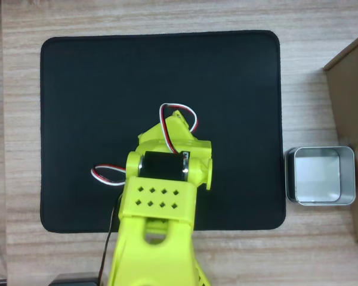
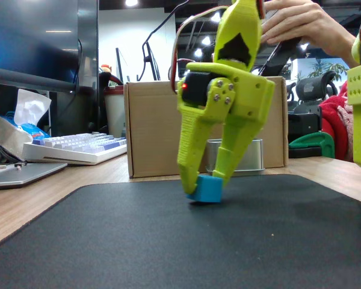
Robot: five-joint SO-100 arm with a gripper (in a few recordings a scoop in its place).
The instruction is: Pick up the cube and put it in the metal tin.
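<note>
Gripper [image 2: 206, 185] is clamped on the cube [image 2: 205, 189], tilted just off the black mat [image 2: 168, 241], probably mid-lift. Metal tin [image 1: 320, 176] sits at 3 o'clock, off the mat.

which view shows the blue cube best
The fixed view: the cube sits in plain sight on the black mat, between the fingertips of the yellow-green gripper. In the overhead view the arm covers that spot, so the cube cannot be made out there.
</note>
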